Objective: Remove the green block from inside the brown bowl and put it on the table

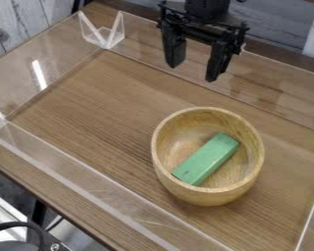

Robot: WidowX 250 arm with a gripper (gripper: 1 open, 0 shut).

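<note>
The green block (207, 158) lies flat and slanted inside the brown bowl (169, 167), which sits on the table (94, 108) toward the front right. My gripper (198, 64) hangs above the table's far side, well behind the bowl and apart from it. Its black fingers (177, 51) stand open with nothing between them.
Low clear acrylic walls (68, 176) edge the tabletop on all sides. A clear bracket (105, 31) stands at the back left corner. Bare wood lies left of the bowl.
</note>
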